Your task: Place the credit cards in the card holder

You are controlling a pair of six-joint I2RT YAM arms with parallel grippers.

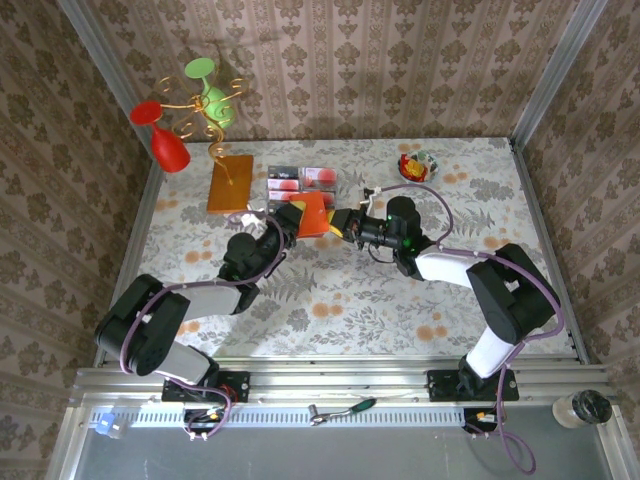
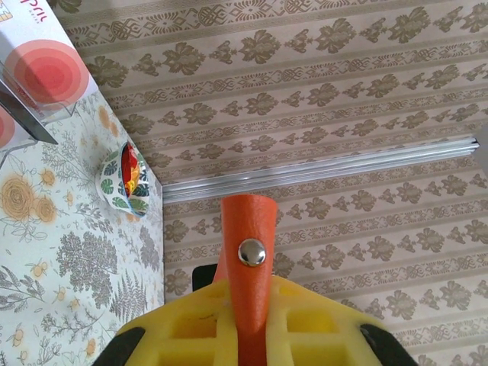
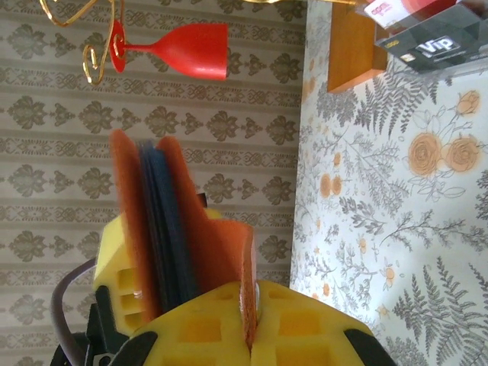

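1x card holder (image 1: 314, 212); 1x bowl (image 1: 415, 166)

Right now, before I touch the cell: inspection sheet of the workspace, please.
Surface: floral tablecloth, no spills seen.
Job's things: card holder open, held by right gripper; credit cards in clear tray behind it.
Clutter: board with gold wire stand carrying red goblet and green goblet; small bowl; tool and cup at front rail.
Grippers: left gripper opening to let go of card holder, right gripper shut on it.
Cables: purple cables along both arms, no snag seen.
Surroundings: patterned walls, aluminium frame.
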